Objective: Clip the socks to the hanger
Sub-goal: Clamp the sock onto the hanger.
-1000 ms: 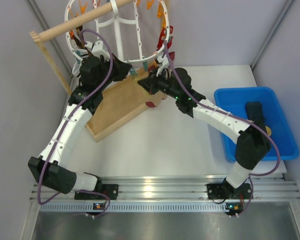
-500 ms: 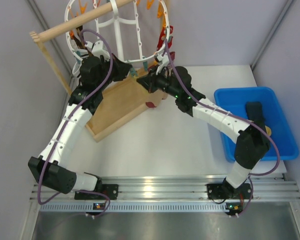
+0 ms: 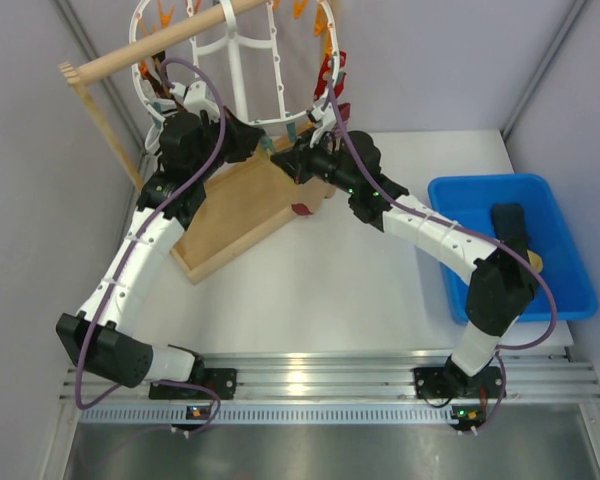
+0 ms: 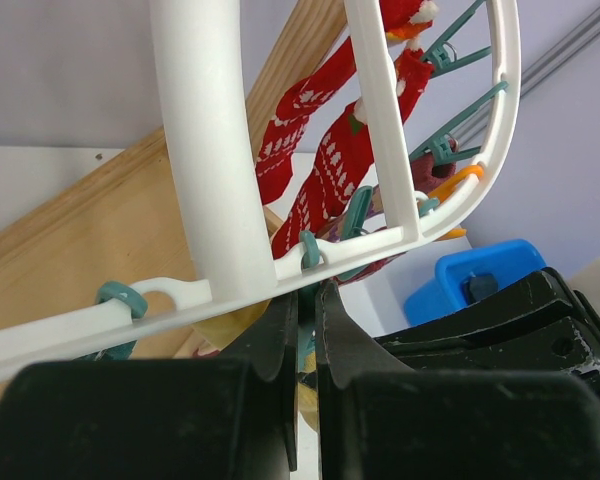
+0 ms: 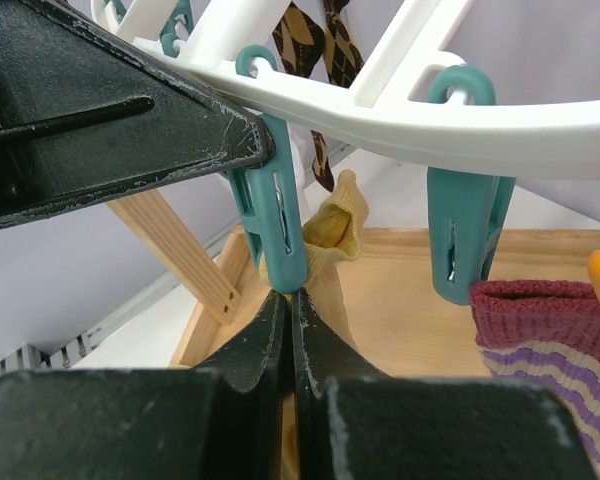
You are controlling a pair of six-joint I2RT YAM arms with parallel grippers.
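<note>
White tabletop [image 3: 330, 290] between grey walls, seen from above: the hanger [image 3: 235, 60] rises at the far left, crossed by a wooden rod [image 3: 150, 52], over a wooden base [image 3: 235, 215]. Both arms reach to the hanger's near rim, where the left gripper [image 3: 263, 143] and the right gripper [image 3: 288, 160] meet tip to tip just below it. Well to the right of the hanger sits a blue bin [image 3: 450, 200] holding a dark sock [image 3: 508, 225].

Left wrist view, from under the hanger's rim: the left fingers [image 4: 270, 345] are drawn to a narrow slit, squeezing a teal clip [image 4: 309, 248] that hangs from the rim. Red patterned socks [image 4: 325, 180] dangle from the hanger's far side.

Right wrist view, also beneath the rim: the right fingers [image 5: 250, 350] are pressed together on a tan-yellow sock [image 5: 330, 225], right at the lower tip of the teal clip. The left gripper's black finger bears on that clip's upper end. A second teal clip [image 5: 465, 240] hangs beside it, and a maroon striped sock [image 5: 540, 330] shows below the rim.
</note>
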